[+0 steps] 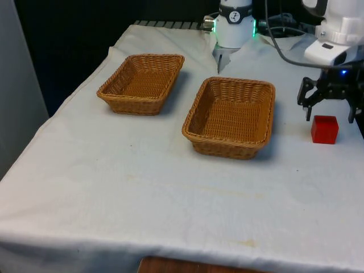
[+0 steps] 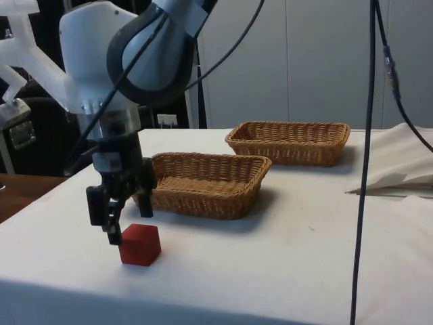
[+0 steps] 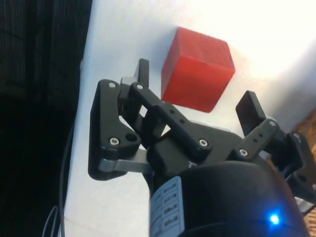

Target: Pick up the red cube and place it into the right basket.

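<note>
- Gripper (image 1: pixel 330 111): fingers spread wide, holding nothing, poised just above the cube at the right edge of the front view.
- Cube (image 1: pixel 325 129): solid red, smooth faces, sharp edges; sits flat on the white cloth (image 1: pixel 142 182), lower left of the side view.
- Nearer basket (image 1: pixel 232 116): woven, tan, rectangular; near the cube, not touching.

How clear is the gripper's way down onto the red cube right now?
Probably clear: the gripper hangs open just above the red cube, which sits alone on the cloth, apart from the nearer basket. Nothing lies between them.
</note>
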Motion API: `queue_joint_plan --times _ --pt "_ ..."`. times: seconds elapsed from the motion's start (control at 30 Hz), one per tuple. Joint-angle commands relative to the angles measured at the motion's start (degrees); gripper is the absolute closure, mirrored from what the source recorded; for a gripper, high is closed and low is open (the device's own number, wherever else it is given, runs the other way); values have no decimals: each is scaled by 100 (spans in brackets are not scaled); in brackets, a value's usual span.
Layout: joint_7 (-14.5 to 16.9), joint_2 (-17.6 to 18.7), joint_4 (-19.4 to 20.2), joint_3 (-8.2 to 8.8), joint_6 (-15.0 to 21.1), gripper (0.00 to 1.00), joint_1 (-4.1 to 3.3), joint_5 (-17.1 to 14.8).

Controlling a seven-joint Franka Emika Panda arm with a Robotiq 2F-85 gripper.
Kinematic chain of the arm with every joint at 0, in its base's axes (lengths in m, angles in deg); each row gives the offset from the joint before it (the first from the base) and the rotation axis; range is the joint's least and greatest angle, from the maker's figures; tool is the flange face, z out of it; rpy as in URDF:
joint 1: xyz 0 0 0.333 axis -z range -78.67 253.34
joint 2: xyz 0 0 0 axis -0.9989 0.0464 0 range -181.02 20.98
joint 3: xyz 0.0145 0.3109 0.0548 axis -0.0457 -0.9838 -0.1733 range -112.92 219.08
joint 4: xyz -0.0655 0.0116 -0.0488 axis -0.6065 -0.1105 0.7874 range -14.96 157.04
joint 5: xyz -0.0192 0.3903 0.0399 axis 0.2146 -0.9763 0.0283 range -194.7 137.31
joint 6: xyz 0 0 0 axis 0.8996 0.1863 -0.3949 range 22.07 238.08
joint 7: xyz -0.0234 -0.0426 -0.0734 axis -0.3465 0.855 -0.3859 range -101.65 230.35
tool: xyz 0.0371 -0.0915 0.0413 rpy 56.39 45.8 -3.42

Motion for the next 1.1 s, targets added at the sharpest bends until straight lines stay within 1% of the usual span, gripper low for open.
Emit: queue_joint_plan --times 0.0,0.13,0.17,0.2,0.47,0.5,0.53,0.6,0.83,0.87,0.9,0.97,1.07 --pt "-17 40 -17 -34 69 0 17 -63" --pt "-115 115 -29 -57 138 0 11 -57" --pt "-120 80 -6 -29 92 0 0 0" --pt "-138 132 -34 -63 149 0 11 -57" --pt "-286 338 -74 -109 315 0 11 -63" --pt "-292 281 -52 -74 252 0 -6 0" --pt "-304 361 -86 -115 332 0 11 -63" --pt "-327 384 -92 -115 344 0 11 -52" --pt "-367 407 -103 -92 332 0 -11 -17" --pt "-372 407 -103 -92 327 12 -17 -11" --pt "-372 407 -103 -86 327 27 -17 -11" --pt "-378 407 -103 -86 321 51 -23 -6" --pt "-384 407 -103 -80 315 83 -23 -6"
